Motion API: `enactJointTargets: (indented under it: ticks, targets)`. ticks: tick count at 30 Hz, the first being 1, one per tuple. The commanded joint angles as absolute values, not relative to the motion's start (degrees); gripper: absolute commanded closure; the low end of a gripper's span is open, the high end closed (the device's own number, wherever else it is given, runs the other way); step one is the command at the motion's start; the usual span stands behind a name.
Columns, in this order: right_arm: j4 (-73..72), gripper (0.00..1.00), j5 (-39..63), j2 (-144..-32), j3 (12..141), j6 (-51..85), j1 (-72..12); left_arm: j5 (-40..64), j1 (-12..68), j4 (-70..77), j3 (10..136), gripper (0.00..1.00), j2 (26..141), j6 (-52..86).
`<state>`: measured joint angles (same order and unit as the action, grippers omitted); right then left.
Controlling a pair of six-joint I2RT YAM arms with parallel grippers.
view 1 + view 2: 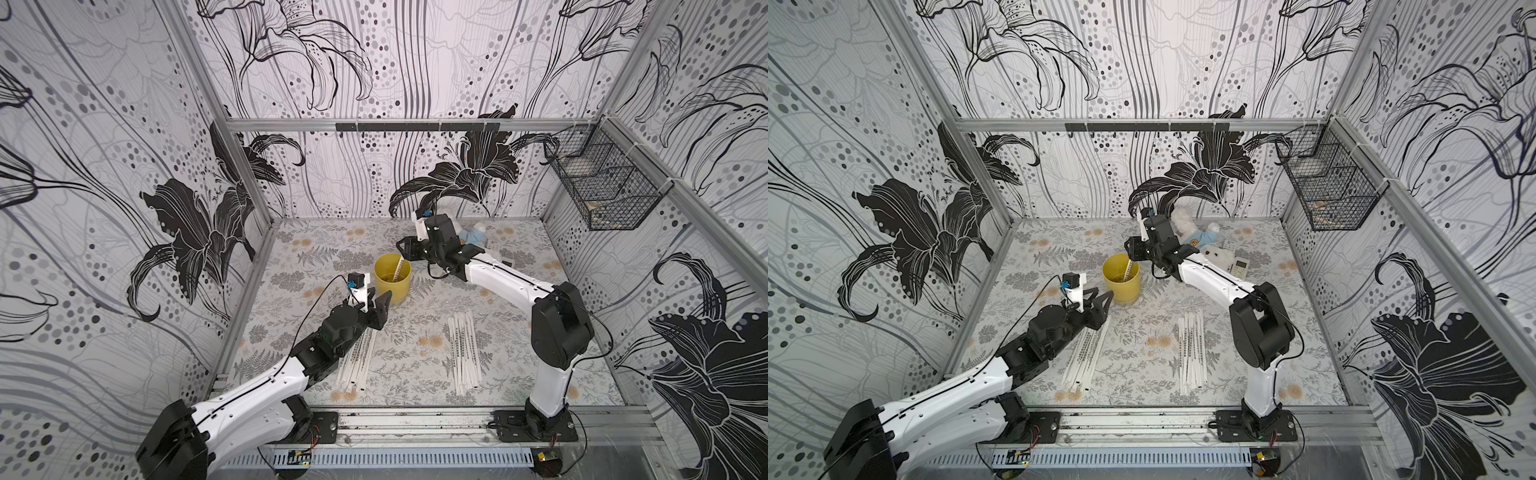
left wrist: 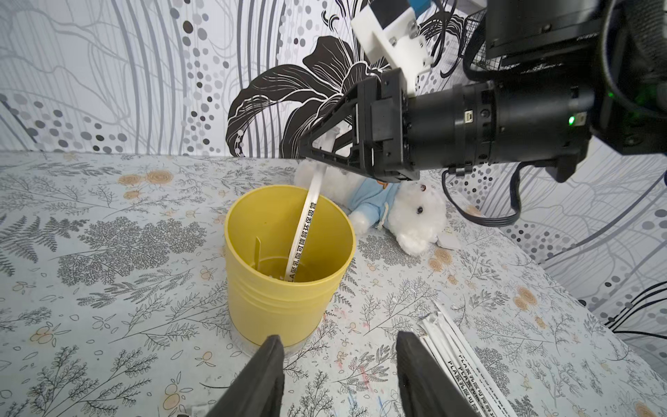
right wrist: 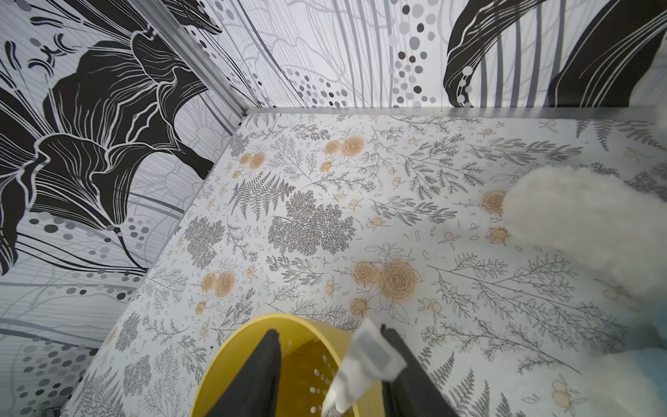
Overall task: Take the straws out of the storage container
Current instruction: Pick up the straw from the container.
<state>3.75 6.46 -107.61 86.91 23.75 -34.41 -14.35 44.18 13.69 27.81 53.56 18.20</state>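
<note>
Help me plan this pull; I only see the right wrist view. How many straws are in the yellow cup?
Observer: One straw, leaning against the rim of the yellow cup.
Operator: Where is the left hand?
Observer: The left hand is open and empty, just in front of the cup.
Operator: And the other straws?
Observer: They lie flat on the table in two groups: the left pile and the right pile.

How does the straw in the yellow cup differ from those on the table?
The cup straw stands tilted in the cup, its top between the open jaws of the right gripper; the table straws lie flat. The cup straw is alone; the table straws form two bunches. All are white with dark print.
</note>
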Motion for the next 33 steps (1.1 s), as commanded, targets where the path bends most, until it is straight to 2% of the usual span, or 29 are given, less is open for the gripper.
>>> enactJointTargets:
  ticks: [1, 5, 15, 23, 33]
  targets:
    - [5.4, 0.63, 6.7, -108.1, 88.8, 23.9, -34.2, -16.0, 43.9, 14.9, 27.1, 0.46, 52.2, 16.6]
    - [6.1, 0.78, 7.0, -107.7, 89.2, 22.6, -34.3, -16.6, 43.9, 14.5, 27.1, 0.46, 51.7, 16.3]
    - [9.8, 0.95, 8.1, -106.1, 92.3, 20.1, -34.5, -16.1, 43.9, 13.6, 27.2, 0.46, 50.4, 16.6]
    - [16.4, 1.0, 6.0, -102.6, 98.3, 17.7, -36.1, -14.4, 43.9, 12.2, 27.8, 0.46, 49.5, 17.3]
    - [20.9, 1.0, 3.2, -93.0, 101.1, 16.5, -43.0, -12.9, 43.9, 4.1, 31.5, 0.48, 45.3, 21.0]
